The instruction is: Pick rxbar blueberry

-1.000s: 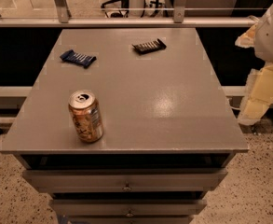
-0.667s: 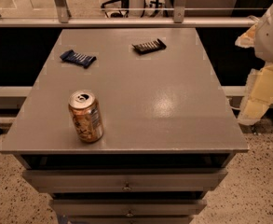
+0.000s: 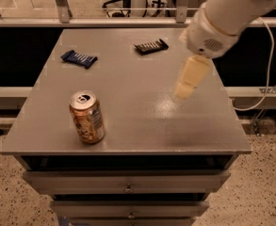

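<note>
The rxbar blueberry is a small flat bar in a dark blue wrapper with pale lettering, lying at the far left of the grey table. My gripper hangs from the white arm above the right half of the table, well to the right of the blue bar and apart from it. Its pale fingers point down toward the tabletop and hold nothing that I can see.
A black-wrapped bar lies at the far middle of the table. An orange drink can stands upright at the near left. Drawers sit under the tabletop. A metal rail runs behind the table.
The arm has swung in from the right edge to above the right half of the table. The bars and the can have not moved.
</note>
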`<state>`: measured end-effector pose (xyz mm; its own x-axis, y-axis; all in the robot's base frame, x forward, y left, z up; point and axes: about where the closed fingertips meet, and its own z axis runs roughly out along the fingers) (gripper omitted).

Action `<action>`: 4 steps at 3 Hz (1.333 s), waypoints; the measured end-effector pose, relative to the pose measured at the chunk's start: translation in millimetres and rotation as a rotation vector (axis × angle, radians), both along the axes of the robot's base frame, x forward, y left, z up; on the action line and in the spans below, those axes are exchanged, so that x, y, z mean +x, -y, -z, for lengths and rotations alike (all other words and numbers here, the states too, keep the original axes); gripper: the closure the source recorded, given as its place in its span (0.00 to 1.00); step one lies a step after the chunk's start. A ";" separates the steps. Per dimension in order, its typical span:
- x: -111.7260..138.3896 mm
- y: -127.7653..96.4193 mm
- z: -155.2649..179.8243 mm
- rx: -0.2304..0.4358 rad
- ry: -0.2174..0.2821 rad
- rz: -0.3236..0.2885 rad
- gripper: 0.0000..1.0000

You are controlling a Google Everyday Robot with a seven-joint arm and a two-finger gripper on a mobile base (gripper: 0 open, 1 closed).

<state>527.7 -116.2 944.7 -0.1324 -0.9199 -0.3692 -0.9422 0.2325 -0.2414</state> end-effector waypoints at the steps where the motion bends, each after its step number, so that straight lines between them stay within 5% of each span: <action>1: 46.4 -68.2 9.9 0.104 0.018 -0.042 0.00; 2: 46.3 -68.5 9.9 0.104 0.019 -0.043 0.00; 4: 124.0 -159.7 34.0 0.276 0.030 -0.036 0.00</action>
<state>651.7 43.5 910.7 -0.0865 -0.7879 -0.6098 -0.9444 0.2597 -0.2017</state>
